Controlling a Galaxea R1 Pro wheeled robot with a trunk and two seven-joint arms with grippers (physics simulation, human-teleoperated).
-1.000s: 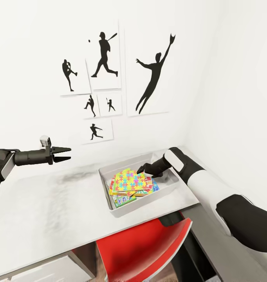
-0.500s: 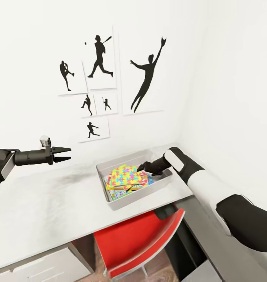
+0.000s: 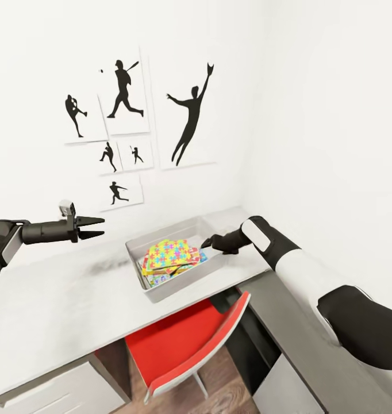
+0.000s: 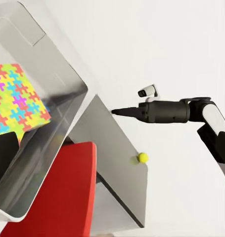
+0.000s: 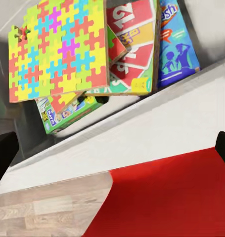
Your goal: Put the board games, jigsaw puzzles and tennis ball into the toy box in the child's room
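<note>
The left arm reaches in level from the side, and the left gripper [image 3: 97,227] hangs above the table [image 3: 58,310], well apart from the toy box [image 3: 161,290], its two fingers wide open. The right arm bends at the elbow and slopes down toward the toy box; the right gripper [image 3: 206,244] hovers over its near rim, seemingly closed and empty, though its tips are small.

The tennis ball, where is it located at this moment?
In the left wrist view, the tennis ball lies on the grey table near its far edge, outside the toy box and apart from it.
</note>
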